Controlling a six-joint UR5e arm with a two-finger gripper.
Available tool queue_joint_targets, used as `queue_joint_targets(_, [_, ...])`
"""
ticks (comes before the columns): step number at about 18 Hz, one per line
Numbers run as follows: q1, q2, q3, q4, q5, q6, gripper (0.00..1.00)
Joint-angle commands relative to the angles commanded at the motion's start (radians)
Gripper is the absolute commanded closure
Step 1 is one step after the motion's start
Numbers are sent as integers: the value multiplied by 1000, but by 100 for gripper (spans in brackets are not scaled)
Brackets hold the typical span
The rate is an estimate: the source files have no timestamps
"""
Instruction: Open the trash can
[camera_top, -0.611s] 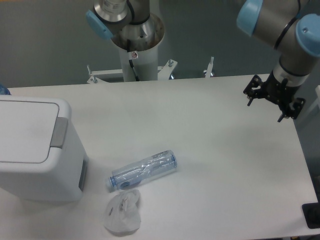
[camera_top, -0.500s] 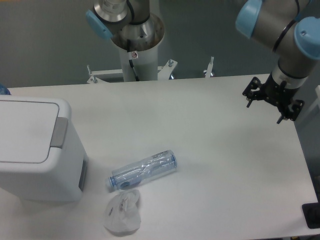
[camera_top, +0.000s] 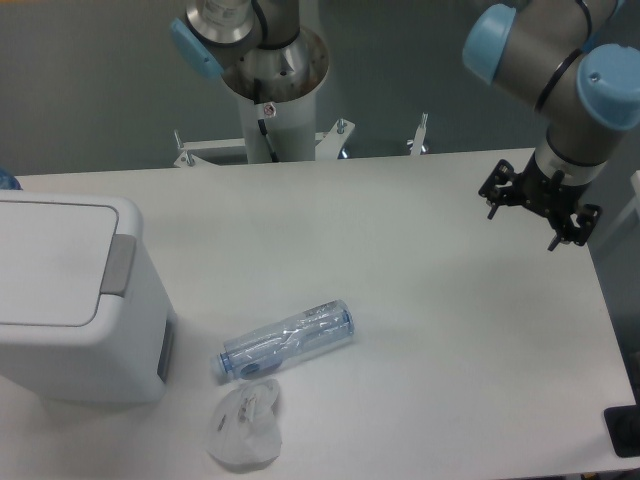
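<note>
White surface (camera_top: 420, 330), grey wall behind. Trash can (camera_top: 75, 300) at far left, lid down, grey push tab (camera_top: 118, 265) facing the arm's side. Tool (camera_top: 520, 213) hovers far right, fingers apart, empty, well apart from can; bottle (camera_top: 287, 340) and bag (camera_top: 245, 425) lie between.

So there's a clear plastic bottle (camera_top: 288, 341) lying on its side on the white table (camera_top: 420, 330), cap end pointing toward the lower left. Just below that end sits a small crumpled white plastic bag (camera_top: 245, 426), pretty much touching it. Behind the table there's a grey wall (camera_top: 90, 80).
</note>
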Motion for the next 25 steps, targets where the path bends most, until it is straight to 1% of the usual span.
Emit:
queue_joint_targets(1, [-2, 9, -6, 15, -43, -61, 0])
queue_joint_targets(4, [-11, 37, 1, 17, -201, -290, 0])
queue_joint_targets(5, [-29, 49, 6, 17, -235, -350, 0])
queue_joint_targets(7, [-80, 54, 15, 25, -256, -437, 0])
queue_joint_targets(8, [-107, 54, 18, 32, -258, -471, 0])
queue_joint_targets(9, [-135, 54, 18, 52, -257, -493, 0])
queue_joint_targets(12, [-213, 55, 17, 135, -261, -600, 0])
queue_joint_targets(13, [-238, 55, 18, 149, -264, -634, 0])
queue_joint_targets(15, [-270, 55, 23, 169, -279, -669, 0])
queue_joint_targets(18, [-307, 60, 28, 210, -351, -744, 0])
queue_joint_targets(21, [-340, 80, 18, 218, -408, -790, 0])
queue_joint_targets(23, [-350, 118, 0, 215, -419, -850, 0])
queue_joint_targets(25, [-362, 141, -23, 218, -421, -919, 0])
